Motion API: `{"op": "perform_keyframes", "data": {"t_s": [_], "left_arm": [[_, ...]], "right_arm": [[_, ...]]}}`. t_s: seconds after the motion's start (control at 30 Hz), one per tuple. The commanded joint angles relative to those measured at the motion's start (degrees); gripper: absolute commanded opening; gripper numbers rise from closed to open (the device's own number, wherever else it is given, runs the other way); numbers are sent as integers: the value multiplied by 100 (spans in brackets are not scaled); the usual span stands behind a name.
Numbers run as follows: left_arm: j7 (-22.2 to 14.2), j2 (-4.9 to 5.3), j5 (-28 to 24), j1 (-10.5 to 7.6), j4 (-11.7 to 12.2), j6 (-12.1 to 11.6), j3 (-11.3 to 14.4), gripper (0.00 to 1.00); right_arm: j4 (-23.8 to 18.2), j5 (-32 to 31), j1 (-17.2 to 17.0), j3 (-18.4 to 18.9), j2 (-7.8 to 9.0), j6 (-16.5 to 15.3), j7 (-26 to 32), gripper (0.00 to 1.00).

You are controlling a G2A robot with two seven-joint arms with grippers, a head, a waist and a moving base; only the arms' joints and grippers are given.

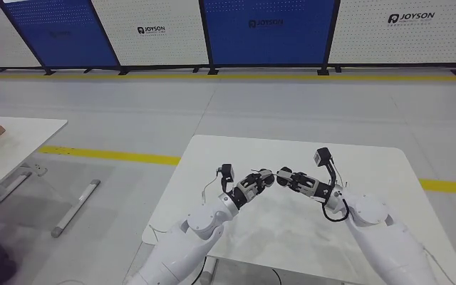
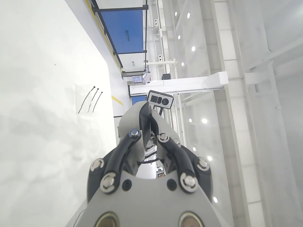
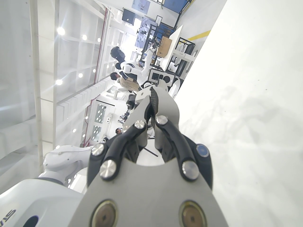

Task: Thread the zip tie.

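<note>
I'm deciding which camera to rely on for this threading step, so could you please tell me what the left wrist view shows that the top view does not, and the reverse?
Left wrist view adds: three black zip ties lying side by side on the table, and ceiling lights. Top view adds: how the right gripper and left gripper come tips close together above the table, plus a second table off to the side. Shared: the white table and the blue wall panels.
</note>
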Motion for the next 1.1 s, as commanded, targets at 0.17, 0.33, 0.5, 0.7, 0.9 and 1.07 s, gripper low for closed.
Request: {"op": "perform_keyframes", "data": {"t_s": [0.17,0.33,0.5,0.7,0.9,1.07], "left_arm": [[124,2,224,61,-73,21,12,0],[144,3,272,89,-106,69,1,0],[94,14,265,127,-143,124,-48,0],[-26,47,207,245,-261,317,-162,0],[-26,47,207,245,-261,317,-162,0],[-26,47,207,245,-261,317,-162,0]], "right_arm": [[-198,-62,-148,102,15,112,-119,46],[-251,-41,-216,207,26,171,-115,100],[-259,-66,-258,298,33,251,-154,100],[-224,30,-362,562,68,328,-330,100],[-250,-25,-416,709,111,422,-272,100],[-250,-25,-416,709,111,422,-272,100]]}}
